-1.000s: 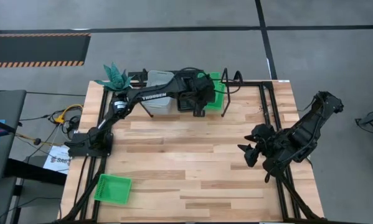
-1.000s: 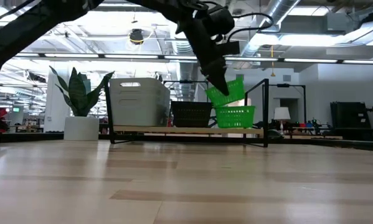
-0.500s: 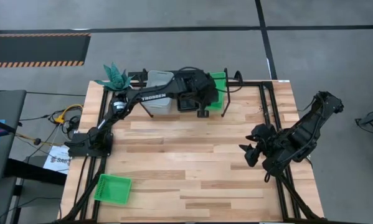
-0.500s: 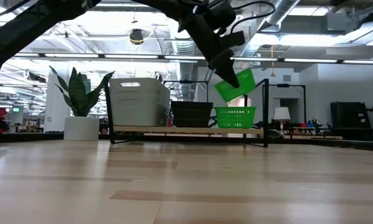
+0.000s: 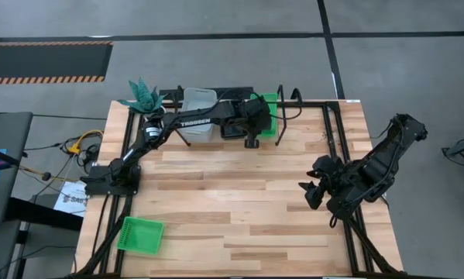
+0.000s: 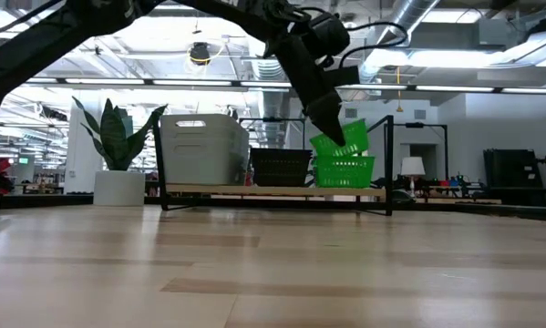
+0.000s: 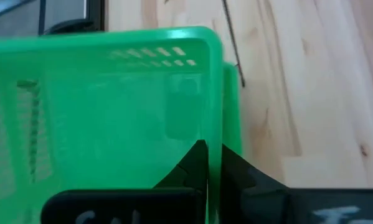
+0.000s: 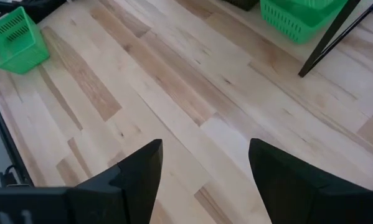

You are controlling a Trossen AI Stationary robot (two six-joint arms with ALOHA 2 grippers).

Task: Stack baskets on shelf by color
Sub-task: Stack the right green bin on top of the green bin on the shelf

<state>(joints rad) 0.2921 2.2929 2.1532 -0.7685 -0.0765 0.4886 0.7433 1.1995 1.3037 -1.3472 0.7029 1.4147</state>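
My left gripper [image 6: 334, 128] reaches over the shelf's right end, shut on a bright green meshed basket [image 6: 343, 141]. That basket tilts above a second green basket [image 6: 345, 171] standing on the shelf board [image 6: 273, 190]. On the same board, further left, stand black baskets [image 6: 280, 167] and pale grey-white baskets [image 6: 204, 148]. A third green basket [image 5: 141, 234] lies on the table near its near left corner. My right gripper [image 5: 309, 190] hangs open over the table's right side, away from all of them. My left gripper holds the green basket by one side wall [image 7: 214, 124] near its rim. One finger [image 7: 195, 165] is inside the basket and the other [image 7: 239, 171] outside, coming slanting from above. The basket hangs tilted, its low end at the rim of the basket [image 6: 345, 160] below.
A potted plant [image 6: 118, 146] stands at the shelf's left end. The shelf's black upright end loops [image 6: 388, 164] rise just right of the green baskets. The middle of the wooden tabletop [image 5: 232, 194] lies bare between the two arms.
My left gripper, still shut on the green basket, first rose and swung it a little toward the table's right, tipping it more. It then came down, so the tilted basket's low end is now at the rim of the green basket on the shelf.
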